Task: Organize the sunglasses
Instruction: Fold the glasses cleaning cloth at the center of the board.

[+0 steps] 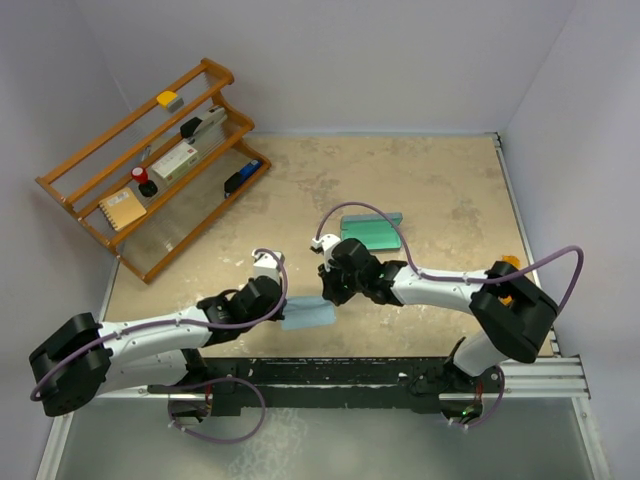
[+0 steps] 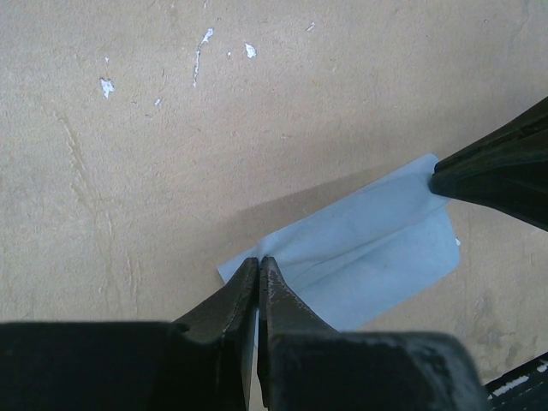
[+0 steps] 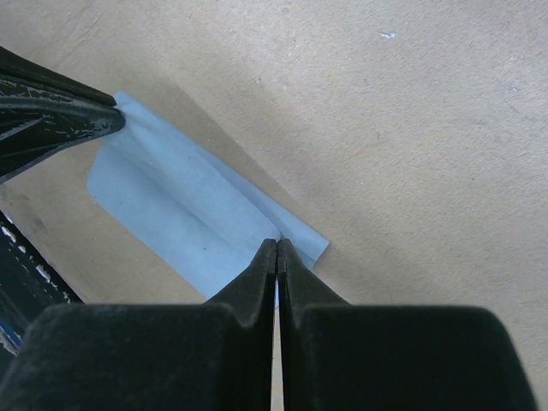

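1. No brand or label is readable: the white oblong box (image 1: pixel 180 160) on the slatted wooden rack (image 1: pixel 118 128) carries some print, but it is too small to make out
2. The rack stands at the far left of the surface, near the corner, and its shelves also hold a small yellow block (image 1: pixel 166 98) and an orange spiral notebook (image 1: pixel 122 208)
3. The tan, mottled, stone-look surface (image 1: pixel 440 190) shows a few small white chips (image 2: pixel 205 43) in the left wrist view
4. Plain pale grey walls (image 1: pixel 330 60) close the surface in on the left, far and right sides, and a metal rail (image 1: pixel 400 372) runs along the near edge where the arm bases sit
5. The light blue rectangular cloth (image 2: pixel 368 248) is at the near middle of the surface, stretched between the two claws, with a crease running along its length and a shadow beneath it
6. The left claw (image 2: pixel 259 265) is fully closed, its black fingertips pinching the cloth's left end
7. The right claw (image 3: pixel 277 248) is likewise fully closed, nipping the cloth's opposite end
8. The teal rectangular glasses case (image 1: pixel 372 232) lies flat on the surface just beyond the right claw, apart from the cloth; whether it is open or closed cannot be told
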`<state>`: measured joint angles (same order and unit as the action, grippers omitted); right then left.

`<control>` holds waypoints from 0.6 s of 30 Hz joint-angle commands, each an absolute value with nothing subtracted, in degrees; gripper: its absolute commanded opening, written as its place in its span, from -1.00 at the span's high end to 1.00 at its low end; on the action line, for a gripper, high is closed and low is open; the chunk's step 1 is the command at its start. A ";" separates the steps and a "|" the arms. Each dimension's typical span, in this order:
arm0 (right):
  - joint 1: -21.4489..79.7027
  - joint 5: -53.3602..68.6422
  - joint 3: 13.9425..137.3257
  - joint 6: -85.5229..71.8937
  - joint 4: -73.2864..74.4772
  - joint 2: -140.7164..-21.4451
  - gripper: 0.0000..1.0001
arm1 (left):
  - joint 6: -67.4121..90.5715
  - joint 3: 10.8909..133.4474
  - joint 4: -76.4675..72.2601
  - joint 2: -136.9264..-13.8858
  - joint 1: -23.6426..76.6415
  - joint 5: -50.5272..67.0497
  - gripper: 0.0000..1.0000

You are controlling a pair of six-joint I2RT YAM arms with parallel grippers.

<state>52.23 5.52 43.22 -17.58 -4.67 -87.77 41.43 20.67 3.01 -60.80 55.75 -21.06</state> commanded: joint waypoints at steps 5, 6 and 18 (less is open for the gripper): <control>52.66 5.53 42.36 -17.93 -5.54 -86.02 1.00 | 43.52 21.14 3.22 -59.38 57.72 -22.86 1.00; 52.65 5.56 42.30 -17.93 -5.56 -86.12 1.00 | 43.65 21.04 3.36 -59.28 57.93 -23.02 1.00; 52.90 5.80 41.98 -18.20 -5.80 -86.13 1.00 | 44.42 20.37 3.39 -59.08 58.75 -24.08 1.00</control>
